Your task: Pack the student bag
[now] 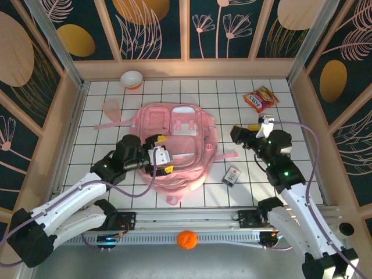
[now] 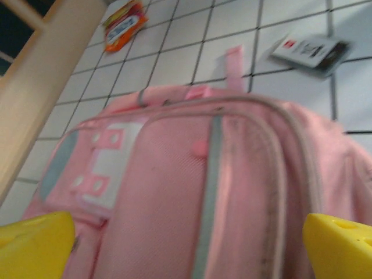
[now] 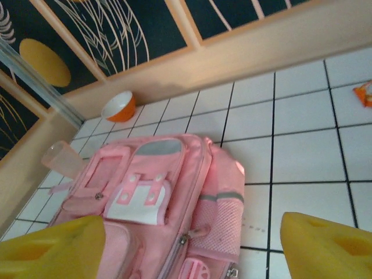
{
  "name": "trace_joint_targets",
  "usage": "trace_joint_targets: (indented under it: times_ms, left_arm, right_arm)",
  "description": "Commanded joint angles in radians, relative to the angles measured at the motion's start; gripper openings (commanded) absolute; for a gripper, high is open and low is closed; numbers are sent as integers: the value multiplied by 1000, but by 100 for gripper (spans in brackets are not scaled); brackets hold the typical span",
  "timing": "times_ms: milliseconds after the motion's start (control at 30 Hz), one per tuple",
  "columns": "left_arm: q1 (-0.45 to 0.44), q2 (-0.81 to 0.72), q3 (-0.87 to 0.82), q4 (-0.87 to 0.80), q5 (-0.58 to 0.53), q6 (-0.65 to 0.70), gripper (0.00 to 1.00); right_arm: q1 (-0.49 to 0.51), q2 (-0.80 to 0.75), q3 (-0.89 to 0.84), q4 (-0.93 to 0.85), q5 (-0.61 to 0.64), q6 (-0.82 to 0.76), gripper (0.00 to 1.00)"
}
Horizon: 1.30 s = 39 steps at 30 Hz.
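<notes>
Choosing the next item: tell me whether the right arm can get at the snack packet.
Probably yes: the right gripper hangs open close to the snack packet, with only bare tiles between them.

Bowl [image 1: 132, 79], cup [image 1: 111, 107] (translucent pink), snack packet [image 1: 260, 99], small box [image 1: 232, 175] — orange ball [image 1: 186, 239] apart.

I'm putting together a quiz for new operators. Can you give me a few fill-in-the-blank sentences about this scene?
1. The left gripper hangs above the large pink ____.
2. The left gripper and the right gripper both have their jaws ____.
3. The snack packet lies far back on the robot's ____ side.

Missing words: student bag; open; right.
</notes>
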<state>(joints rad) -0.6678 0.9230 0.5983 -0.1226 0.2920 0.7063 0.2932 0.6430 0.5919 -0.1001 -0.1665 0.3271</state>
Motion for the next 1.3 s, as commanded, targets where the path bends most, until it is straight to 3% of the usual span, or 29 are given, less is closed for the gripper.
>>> trace_joint_targets:
  times_ms: [0,200,433,667,1067,1167,1267]
  left_arm:
    - [44,18,-8,-62,-71,76,99]
    - [83,119,56,-204,-4,220,98]
    - [83,217,95,-195,-5,247,93]
    - [82,186,125,-329,97,269,96]
    - [82,181,45,-267,40,266,93]
    - [82,195,26,-218,-1,262,89]
    - [82,217,17,-159,-62,247,71]
  right_arm:
    - [-9,-30,-25,36,12,-23,83]
    - [-7,-21,-20,23,-117,-213,82]
    - [-7,58,21,-31,-231,-342,76]
    - [-6,92,28,-30,-266,-379,75]
    - [-6,104,22,-9,-327,-381,73]
    - [-5,104,22,-10,-338,-381,73]
    - [-5,104,17,-6,-342,-383,72]
